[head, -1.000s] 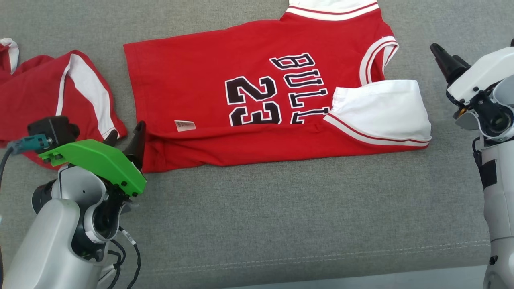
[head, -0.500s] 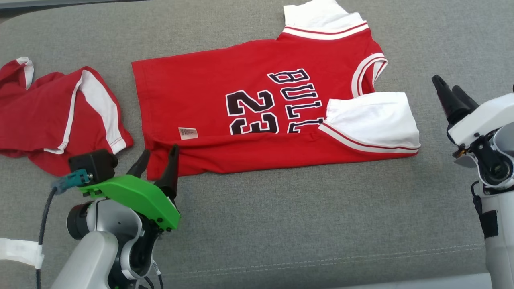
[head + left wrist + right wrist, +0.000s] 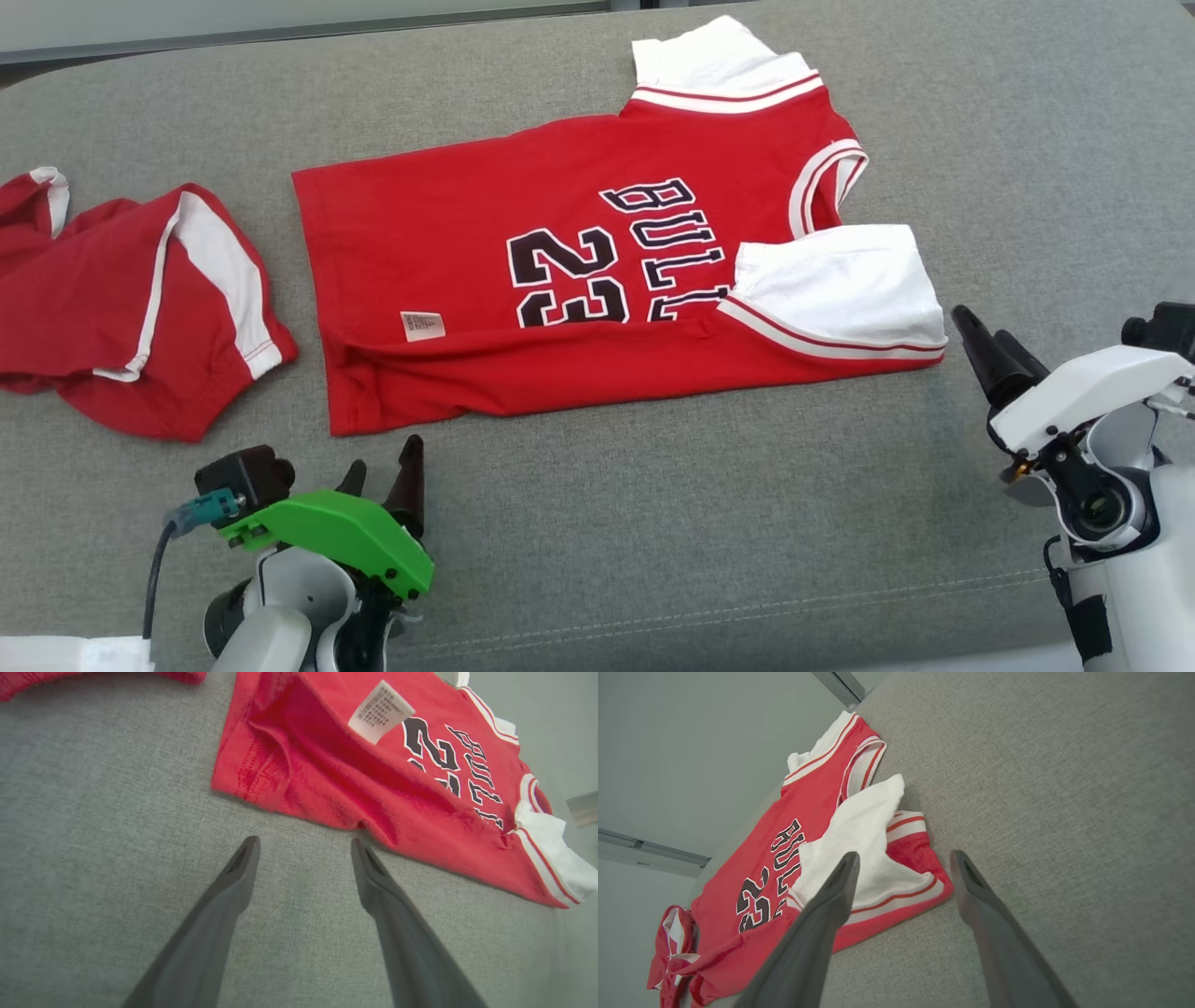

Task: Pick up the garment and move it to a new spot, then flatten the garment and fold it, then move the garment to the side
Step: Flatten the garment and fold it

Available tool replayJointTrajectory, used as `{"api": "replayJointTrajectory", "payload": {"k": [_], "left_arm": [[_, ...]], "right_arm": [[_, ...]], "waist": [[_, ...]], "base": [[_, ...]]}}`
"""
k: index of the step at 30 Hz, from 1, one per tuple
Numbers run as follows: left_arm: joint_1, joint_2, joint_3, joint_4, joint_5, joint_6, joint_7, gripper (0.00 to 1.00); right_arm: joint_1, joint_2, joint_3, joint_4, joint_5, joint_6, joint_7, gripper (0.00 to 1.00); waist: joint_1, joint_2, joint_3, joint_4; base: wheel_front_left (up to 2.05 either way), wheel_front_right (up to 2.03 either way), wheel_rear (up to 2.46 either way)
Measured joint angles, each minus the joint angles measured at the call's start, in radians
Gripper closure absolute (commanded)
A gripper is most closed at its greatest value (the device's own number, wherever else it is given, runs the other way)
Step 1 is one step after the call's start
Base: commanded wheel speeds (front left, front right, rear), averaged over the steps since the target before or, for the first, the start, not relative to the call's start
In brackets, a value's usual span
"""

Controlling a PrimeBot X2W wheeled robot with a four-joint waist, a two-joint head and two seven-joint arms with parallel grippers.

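Note:
The garment (image 3: 448,243) is a red jersey with a black "23", lettering and white sleeves. It lies flat on the grey cushion (image 3: 653,523), its near long edge folded over and one white sleeve laid on top. My left gripper (image 3: 383,462) stands open just short of the jersey's near hem corner, apart from the cloth. In the left wrist view, the left gripper (image 3: 304,843) has only cushion between its fingers, with the garment (image 3: 373,788) ahead. My right gripper (image 3: 980,327) stands open beside the sleeve corner. In the right wrist view, the right gripper (image 3: 904,855) points at the garment (image 3: 808,826).
A second red and white piece of clothing (image 3: 103,280) lies crumpled at the far left, also visible as the second piece (image 3: 672,933). The cushion's seam (image 3: 747,607) runs along the near edge. The cushion's back edge (image 3: 280,37) meets a pale floor.
The head camera has shifted. My left gripper has drawn back from the hem corner toward the near edge. My right gripper has come nearer too, level with the sleeve's corner. Both stay open.

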Motion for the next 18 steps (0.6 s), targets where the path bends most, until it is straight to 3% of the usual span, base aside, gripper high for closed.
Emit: {"api": "replayJointTrajectory", "payload": {"k": [9, 18], "left_arm": [[-0.055, -0.076, 0.111, 0.167, -0.108, -0.014, -0.060, 0.00], [-0.135, -0.106, 0.170, 0.304, -0.154, -0.053, -0.109, 0.00]], "right_arm": [[0.008, 0.021, 0.045, 0.058, 0.010, 0.000, -0.021, 0.00], [-0.005, 0.041, 0.080, 0.127, 0.055, 0.000, -0.037, 0.00]], "waist": [[0.0000, 0.0000, 0.011, -0.008], [0.0000, 0.0000, 0.035, -0.023]], "base": [[0.00, 0.00, 0.00], [0.00, 0.00, 0.00]]}}
